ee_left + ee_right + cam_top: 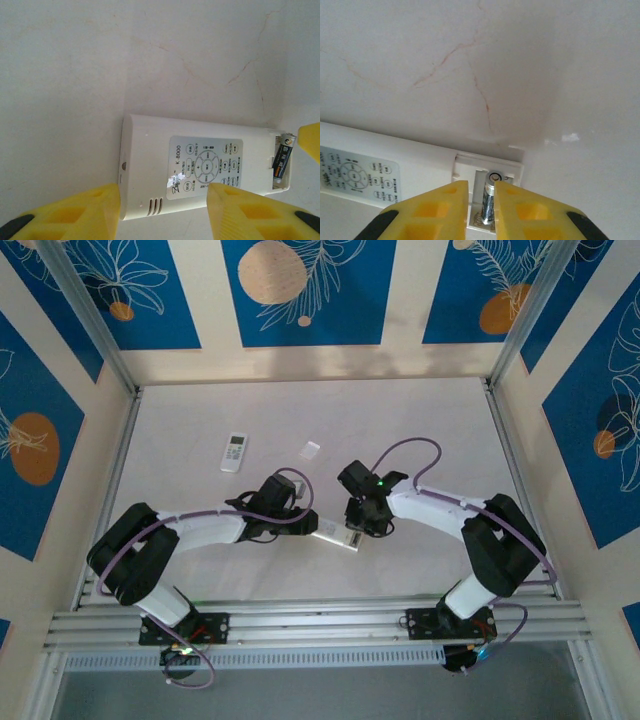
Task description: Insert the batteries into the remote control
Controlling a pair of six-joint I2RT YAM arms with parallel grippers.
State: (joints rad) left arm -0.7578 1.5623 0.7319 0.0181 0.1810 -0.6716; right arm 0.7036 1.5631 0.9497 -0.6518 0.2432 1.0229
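Count so far:
- Remotes: 2. One long white remote (335, 537) with a K-8000 keypad label, and one small white remote (233, 452) with a display, well apart from it.
- Batteries: 1. A single battery (282, 159) lies in the long remote's open compartment (same cell in both wrist views).
- Loose bits: 1 small pale flat piece (310, 449), too small to name.
- Arms: 2, the left arm (200, 528) and the right arm (440, 508).
- Grippers: 2, the left gripper (162, 195) and the right gripper (481, 187).
- Yellow fingers (85, 210): 2 per gripper, 4 total.
- Table (200, 410): 1.
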